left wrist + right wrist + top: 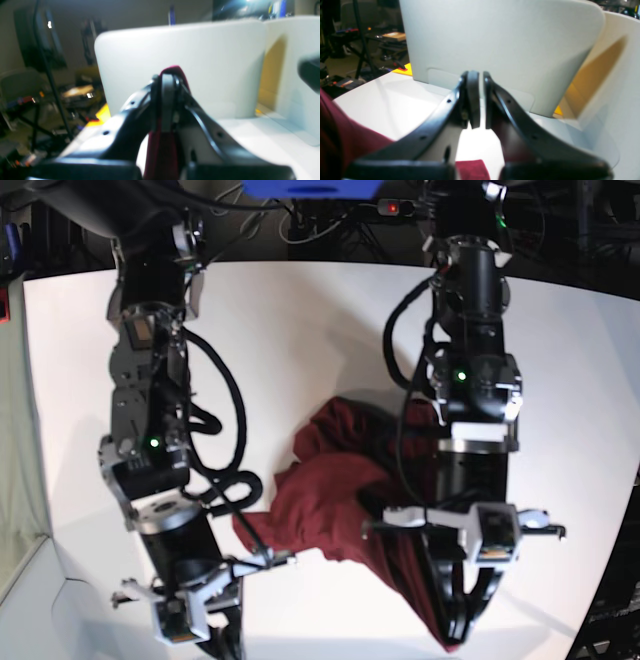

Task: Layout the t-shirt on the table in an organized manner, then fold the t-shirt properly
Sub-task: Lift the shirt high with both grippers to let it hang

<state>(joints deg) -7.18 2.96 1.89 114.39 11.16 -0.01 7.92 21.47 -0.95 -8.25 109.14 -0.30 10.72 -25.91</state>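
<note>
The dark maroon t-shirt (330,500) lies crumpled in the middle of the white table (300,330). One corner is pulled toward the near edge. My left gripper (462,630) is shut on that corner. In the left wrist view the left gripper (168,78) has maroon t-shirt (162,152) cloth pinched between its pads, with a bit poking past the tips. My right gripper (481,100) is shut with nothing between its pads. It hovers over bare table (382,100), and the t-shirt (342,142) lies to its left and below. In the base view the right gripper (220,642) sits beside the cloth's left edge.
Upright white panels (180,70) stand at the table's edge ahead of both grippers, and the same panels (500,45) fill the right wrist view, with a yellow gap between them. Dark stands and clutter (37,100) lie beyond the table. Cables hang along both arms.
</note>
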